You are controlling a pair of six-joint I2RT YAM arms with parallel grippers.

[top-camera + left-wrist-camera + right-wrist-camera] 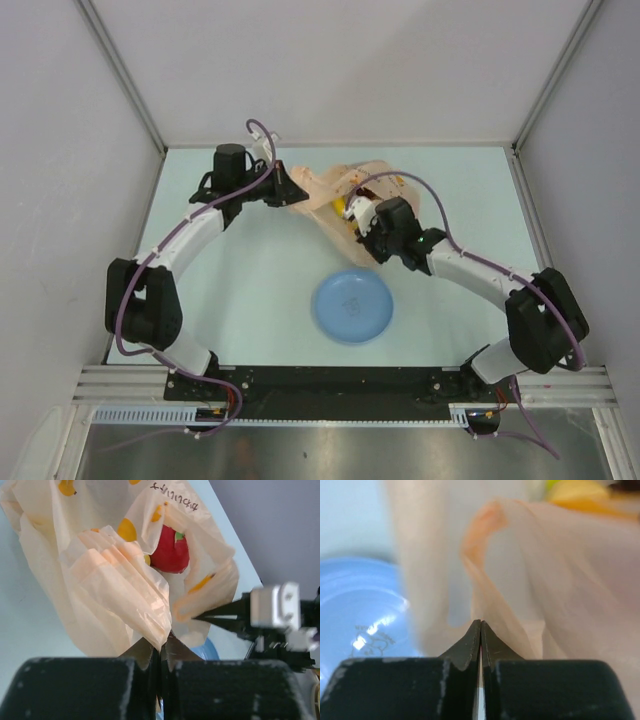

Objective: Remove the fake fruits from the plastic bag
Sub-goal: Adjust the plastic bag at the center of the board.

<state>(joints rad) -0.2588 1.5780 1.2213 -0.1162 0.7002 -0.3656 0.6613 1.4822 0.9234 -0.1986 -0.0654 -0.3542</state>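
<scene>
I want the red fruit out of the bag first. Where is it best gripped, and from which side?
Grip the red fruit across its rounded body, below the green tip, probably coming in through the gap in the plastic bag that faces the left wrist camera. Only that side looks uncovered; film folds around the rest.

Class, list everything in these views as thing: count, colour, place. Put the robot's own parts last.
plastic bag: one, peach-orange, far middle of table
red fruit: one, red with green, inside the bag
yellow fruit: one seen, yellow, at the bag's mouth
plate: one, blue, nearer than the bag
table: one, pale blue-green, under everything
left gripper: one, black, shut on a bag fold
right gripper: one, black, shut on the bag's edge
</scene>
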